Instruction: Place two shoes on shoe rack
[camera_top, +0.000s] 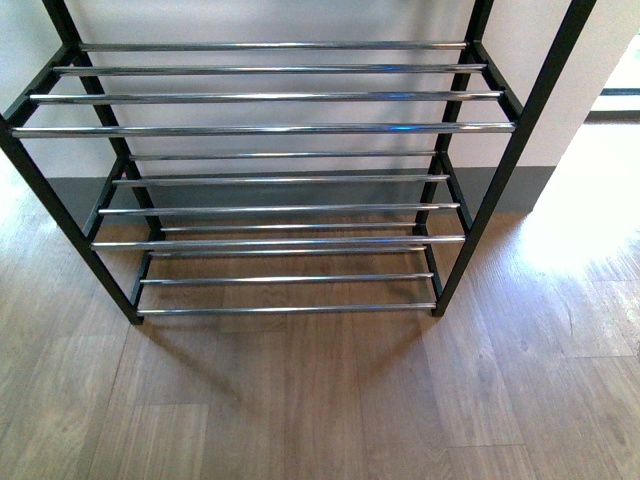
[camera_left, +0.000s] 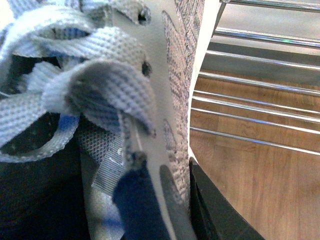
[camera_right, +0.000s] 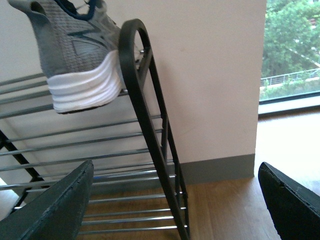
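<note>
In the left wrist view my left gripper (camera_left: 142, 200) is shut on a grey knit sneaker (camera_left: 176, 75). Its pale laces (camera_left: 100, 85) and dark navy collar fill the picture, with one black finger (camera_left: 215, 210) against its side. The shoe rack (camera_top: 270, 128), with a black frame and chrome rods, fills the front view and bears no shoes there. Neither arm shows there. In the right wrist view a grey sneaker (camera_right: 80, 55) with a white sole sits high at the rack's end frame (camera_right: 145, 115). My right gripper (camera_right: 175, 210) is open and empty below it. The blue slippers are out of view.
Wood floor (camera_top: 320, 400) lies in front of the rack. A white wall with a grey skirting board (camera_right: 215, 170) stands behind it. A bright window (camera_right: 292, 50) is to the right of the rack. The rack's rods (camera_left: 260, 85) are near the held sneaker.
</note>
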